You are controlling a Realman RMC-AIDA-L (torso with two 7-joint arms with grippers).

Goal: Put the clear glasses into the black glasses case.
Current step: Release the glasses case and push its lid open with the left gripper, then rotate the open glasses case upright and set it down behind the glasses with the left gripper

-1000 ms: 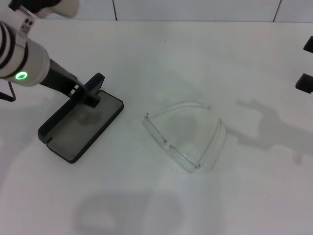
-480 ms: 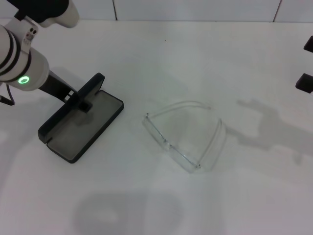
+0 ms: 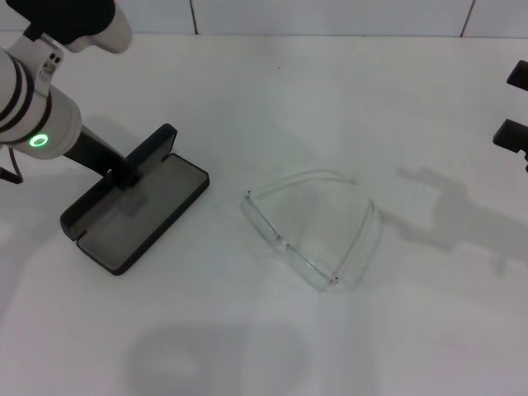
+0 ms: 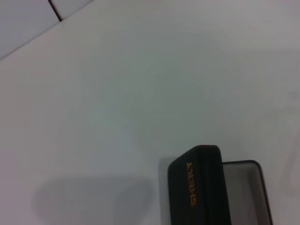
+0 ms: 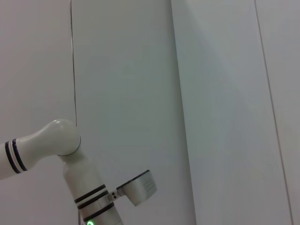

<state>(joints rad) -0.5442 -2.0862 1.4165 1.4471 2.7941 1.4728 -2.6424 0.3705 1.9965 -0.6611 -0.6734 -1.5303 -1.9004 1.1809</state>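
Observation:
The clear glasses (image 3: 290,246) lie arms unfolded on the white table, right of centre. To their left the black glasses case (image 3: 136,216) lies open, grey lining up, with its lid (image 3: 147,151) standing upright along the far-left side. My left gripper (image 3: 124,174) reaches down from the left and sits at the lid's inner face, over the tray's left part. The left wrist view shows the lid (image 4: 196,186) with orange lettering and a strip of the lining (image 4: 243,192). My right gripper (image 3: 516,106) hangs at the right edge, apart from the glasses, fingers spread and holding nothing.
The white table (image 3: 272,346) carries only the case and the glasses. A tiled wall (image 3: 330,16) runs along the far edge. The right wrist view looks across at my left arm (image 5: 70,168).
My left gripper has come down a little at the case's lid. The case has shifted slightly left. The glasses have not moved.

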